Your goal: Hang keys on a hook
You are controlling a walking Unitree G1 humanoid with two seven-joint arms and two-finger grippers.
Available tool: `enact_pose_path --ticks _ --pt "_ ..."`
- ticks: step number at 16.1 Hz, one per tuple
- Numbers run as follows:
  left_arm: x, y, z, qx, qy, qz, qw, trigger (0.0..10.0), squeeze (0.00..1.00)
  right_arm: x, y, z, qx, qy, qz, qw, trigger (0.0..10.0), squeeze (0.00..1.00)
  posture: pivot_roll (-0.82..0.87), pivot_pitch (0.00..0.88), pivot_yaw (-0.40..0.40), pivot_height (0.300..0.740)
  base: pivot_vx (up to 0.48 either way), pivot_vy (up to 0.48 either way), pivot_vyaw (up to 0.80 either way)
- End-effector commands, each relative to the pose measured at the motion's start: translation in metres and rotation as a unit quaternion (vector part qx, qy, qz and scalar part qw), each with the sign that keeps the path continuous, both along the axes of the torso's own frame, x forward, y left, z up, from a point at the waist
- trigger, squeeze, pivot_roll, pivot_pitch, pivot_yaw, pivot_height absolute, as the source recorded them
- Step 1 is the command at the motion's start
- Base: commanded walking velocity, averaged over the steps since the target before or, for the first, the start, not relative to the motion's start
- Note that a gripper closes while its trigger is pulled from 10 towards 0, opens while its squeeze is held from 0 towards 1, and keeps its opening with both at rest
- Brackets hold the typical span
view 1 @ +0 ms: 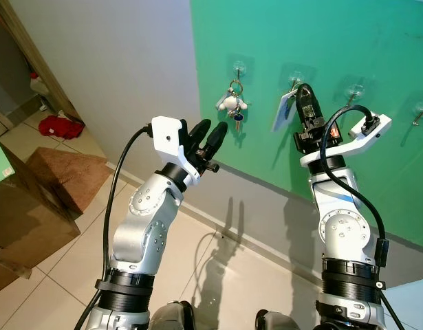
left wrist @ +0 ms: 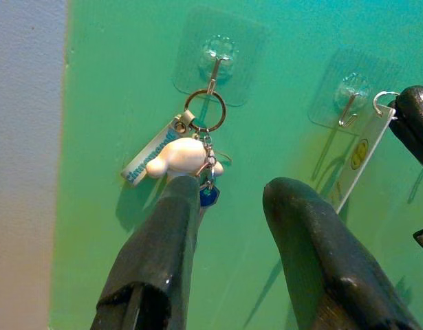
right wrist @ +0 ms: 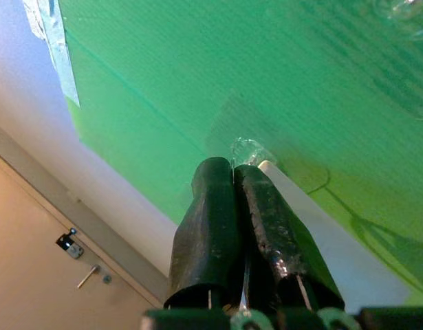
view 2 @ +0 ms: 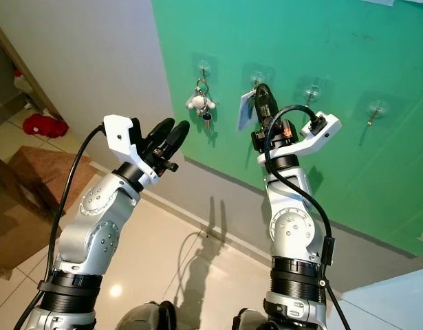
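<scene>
Green wall [view 1: 349,41] is faced as the white flat key tag with its small metal ring [view 1: 285,110] is pinched tight at the second clear hook [left wrist: 350,103] by the right pincer [view 1: 304,96], light and slippery, best gripped near the ring, while the left pincer [view 1: 208,137] is held wide apart below the hung white toy keychain [view 1: 232,103].

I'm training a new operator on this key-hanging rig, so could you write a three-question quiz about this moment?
1. True or false: the keyring with the white figure already hangs on a hook.
2. What does the right gripper hold? A) a white tag on a ring B) a blue cup C) nothing
3. Fill in: the left gripper has its jaws ____.

Key:
1. True; it hangs on the leftmost hook on the green wall.
2. A; the tag is raised at the second hook.
3. Open; it holds nothing, below the hung keyring.
</scene>
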State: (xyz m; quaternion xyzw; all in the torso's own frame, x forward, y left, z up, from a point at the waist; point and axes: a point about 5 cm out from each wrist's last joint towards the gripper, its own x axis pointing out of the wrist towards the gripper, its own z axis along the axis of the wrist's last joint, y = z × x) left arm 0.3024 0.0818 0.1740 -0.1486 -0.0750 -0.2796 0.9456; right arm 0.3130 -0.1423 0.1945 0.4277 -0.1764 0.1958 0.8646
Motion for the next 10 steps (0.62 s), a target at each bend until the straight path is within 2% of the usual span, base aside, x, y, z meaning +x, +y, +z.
enact_pose_path --ticks 1,10 --pt "-0.0022 0.0002 0.0044 0.002 -0.009 -0.005 1.000 10.0 0.00 -0.0029 0.0041 0.0034 -0.002 -0.012 0.015 1.000 10.0 0.00 0.02 0.140 0.066 0.740 0.000 0.000 0.00" --pt "-0.0042 -0.0003 0.0050 0.001 -0.009 -0.007 1.000 10.0 0.00 0.0009 0.0075 -0.0017 -0.015 0.015 0.009 1.000 10.0 0.00 0.03 0.146 0.065 0.740 0.000 0.000 0.00"
